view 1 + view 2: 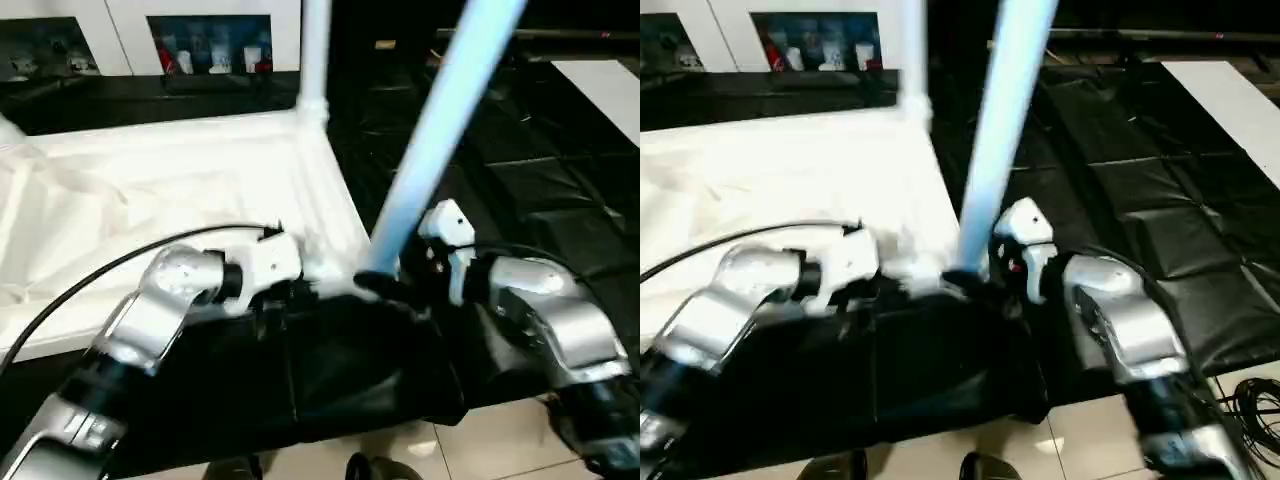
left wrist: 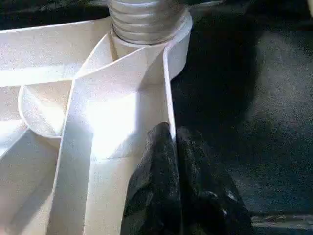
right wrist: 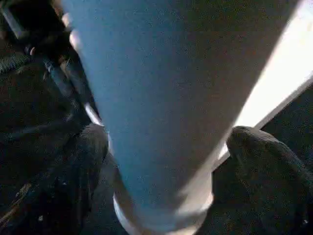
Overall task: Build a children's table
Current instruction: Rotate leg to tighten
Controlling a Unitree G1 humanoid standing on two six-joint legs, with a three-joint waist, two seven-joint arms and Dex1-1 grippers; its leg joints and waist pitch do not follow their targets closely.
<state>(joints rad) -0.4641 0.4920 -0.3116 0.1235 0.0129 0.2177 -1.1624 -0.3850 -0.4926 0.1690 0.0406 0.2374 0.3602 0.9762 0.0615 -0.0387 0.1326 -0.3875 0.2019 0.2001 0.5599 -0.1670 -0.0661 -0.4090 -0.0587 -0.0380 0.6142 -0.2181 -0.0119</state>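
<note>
Tabletop (image 1: 170, 190) lies upside down, ribbed underside up, on black sheeting (image 1: 560, 170) that covers a work table. We see three legs standing in it: one in the far left corner, a far leg (image 1: 314, 50) upright in the far right corner socket, and a near leg (image 1: 440, 130) at the near corner socket (image 2: 166, 36), leaning visibly to the right. In the left wrist view its threaded end sits in that socket with several turns showing above the rim, so we judge it not yet seated. The near left corner is out of sight, so we cannot say whether its leg is in; at least this leg needs finishing.

Our left gripper (image 2: 173, 147) has its jaws closed narrow on the thin side wall of the tabletop just beside the near socket, one finger inside the wall and one outside, steadying it. Our right gripper (image 3: 161, 161) has its jaws spread wide on either side of the near leg's base; the fingers (image 3: 264, 161) stand beside the leg, and we judge that they are not clamping it.

For room: the tabletop's long right edge runs between the two right legs, with bare black sheeting to its right. In front of us the sheeting ends above a pale tiled floor (image 1: 480, 450). A white glass-door cabinet (image 1: 200, 40) stands well behind the tabletop. The leaning leg overhangs the open side.
</note>
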